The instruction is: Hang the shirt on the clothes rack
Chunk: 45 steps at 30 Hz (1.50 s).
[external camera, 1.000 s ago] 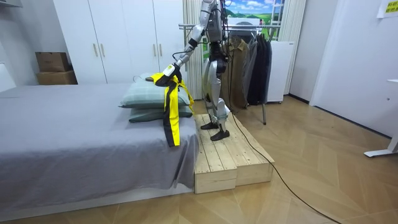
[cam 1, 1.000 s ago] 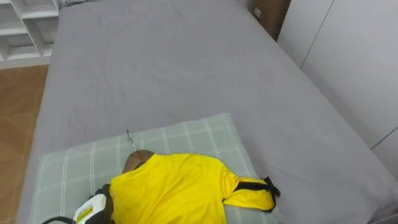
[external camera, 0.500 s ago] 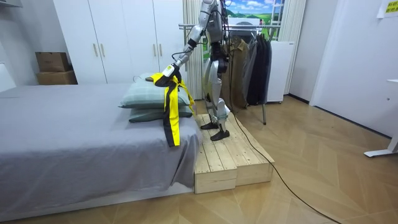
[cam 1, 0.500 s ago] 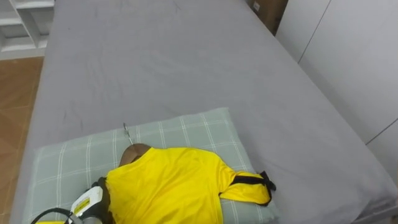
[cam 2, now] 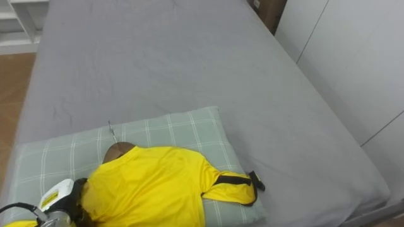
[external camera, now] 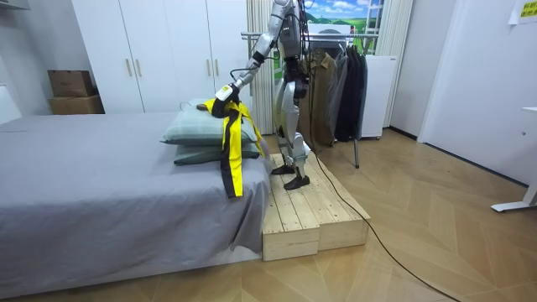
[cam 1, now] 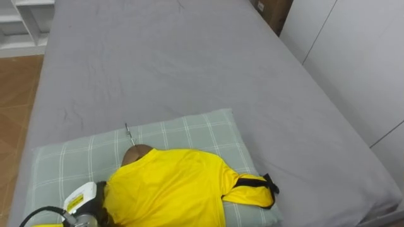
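Observation:
A yellow shirt with black trim is on a wooden hanger, whose thin metal hook pokes out at the collar. It lies on a green checked pillow at the bed's near end. My left hand comes in from the lower left and is closing on the shirt at its shoulder edge. In the room view the shirt lies under that outstretched hand on the stacked pillows.
I stand on a wooden platform by the grey bed. Behind me is a clothes rack with dark garments. White wardrobes and cardboard boxes line the far wall.
My left hand has drifted a little to the left and further over the pillow, leaving the yellow shirt in place. The head camera has shifted slightly.

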### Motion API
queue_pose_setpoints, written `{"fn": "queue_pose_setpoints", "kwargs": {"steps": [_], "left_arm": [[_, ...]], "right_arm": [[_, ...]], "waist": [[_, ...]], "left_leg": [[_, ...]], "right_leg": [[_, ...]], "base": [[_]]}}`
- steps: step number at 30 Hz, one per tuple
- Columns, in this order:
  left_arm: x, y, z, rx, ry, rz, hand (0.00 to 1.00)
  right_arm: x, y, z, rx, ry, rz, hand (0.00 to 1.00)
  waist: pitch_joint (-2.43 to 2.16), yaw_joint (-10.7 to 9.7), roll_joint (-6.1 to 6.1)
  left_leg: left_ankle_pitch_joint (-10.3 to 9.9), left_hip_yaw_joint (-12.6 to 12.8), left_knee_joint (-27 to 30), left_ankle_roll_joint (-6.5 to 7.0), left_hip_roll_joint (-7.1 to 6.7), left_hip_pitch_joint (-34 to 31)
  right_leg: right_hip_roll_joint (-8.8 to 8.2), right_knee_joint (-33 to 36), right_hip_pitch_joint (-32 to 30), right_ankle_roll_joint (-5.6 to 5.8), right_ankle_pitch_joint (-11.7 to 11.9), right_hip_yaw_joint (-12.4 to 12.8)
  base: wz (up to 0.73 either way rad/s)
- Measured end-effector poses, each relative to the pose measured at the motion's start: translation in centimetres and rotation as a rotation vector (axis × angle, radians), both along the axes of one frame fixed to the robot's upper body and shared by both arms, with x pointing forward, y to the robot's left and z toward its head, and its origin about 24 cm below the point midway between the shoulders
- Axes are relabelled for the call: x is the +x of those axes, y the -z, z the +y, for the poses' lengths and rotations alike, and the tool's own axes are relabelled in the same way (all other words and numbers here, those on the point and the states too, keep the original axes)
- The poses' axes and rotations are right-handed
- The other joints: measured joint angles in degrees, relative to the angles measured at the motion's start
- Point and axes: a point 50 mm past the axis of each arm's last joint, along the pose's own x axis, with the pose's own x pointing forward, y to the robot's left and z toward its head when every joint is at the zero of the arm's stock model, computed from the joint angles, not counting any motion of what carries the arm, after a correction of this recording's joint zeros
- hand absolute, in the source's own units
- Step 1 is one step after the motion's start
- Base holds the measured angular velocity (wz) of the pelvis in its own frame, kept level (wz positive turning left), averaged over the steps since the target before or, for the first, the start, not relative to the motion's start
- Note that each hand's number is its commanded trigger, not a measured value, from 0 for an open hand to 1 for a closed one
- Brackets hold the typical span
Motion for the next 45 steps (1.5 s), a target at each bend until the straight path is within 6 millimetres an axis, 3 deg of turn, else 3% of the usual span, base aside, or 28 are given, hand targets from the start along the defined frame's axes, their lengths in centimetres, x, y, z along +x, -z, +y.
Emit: {"fn": "queue_pose_setpoints", "kwargs": {"steps": [20,26,33,45], "left_arm": [[-0.6,0.5,0.0,-0.026,-0.042,0.017,1.0],[-0.7,0.7,-0.1,-0.032,-0.039,0.023,1.0],[-1.0,1.0,-0.3,-0.036,-0.036,0.03,1.0],[-0.8,0.9,-0.7,-0.124,-0.068,-0.049,1.0]], "right_arm": [[0.8,-0.1,0.3,0.059,0.193,-0.092,0.0],[0.9,-0.1,0.4,0.085,0.235,-0.117,0.0],[0.9,-0.2,0.5,0.094,0.253,-0.137,0.0],[1.2,-0.3,0.4,0.088,0.213,-0.165,0.0]], "waist": [[-0.05,0.12,-0.22],[-0.31,0.85,0.12],[-0.82,1.8,0.89],[-0.77,1.6,1.75]], "left_leg": [[0.01,0.05,-0.13,0.01,0.12,0.78],[0.01,0.14,-0.32,0.01,0.35,0.93],[0.09,0.52,-1.14,-0.11,0.68,2.05],[0.78,-1.91,-1.64,-0.07,0.13,2.36]], "right_leg": [[0.02,-1.01,1.5,0.14,0.35,-0.48],[0.28,-2.08,2.0,0.09,0.88,-0.52],[0.46,-2.83,3.04,-0.31,1.26,-1.89],[-0.46,-4.17,4.85,-0.4,1.34,-5.58]], "base": [[0.0],[0.01],[-0.02],[0.11]]}}
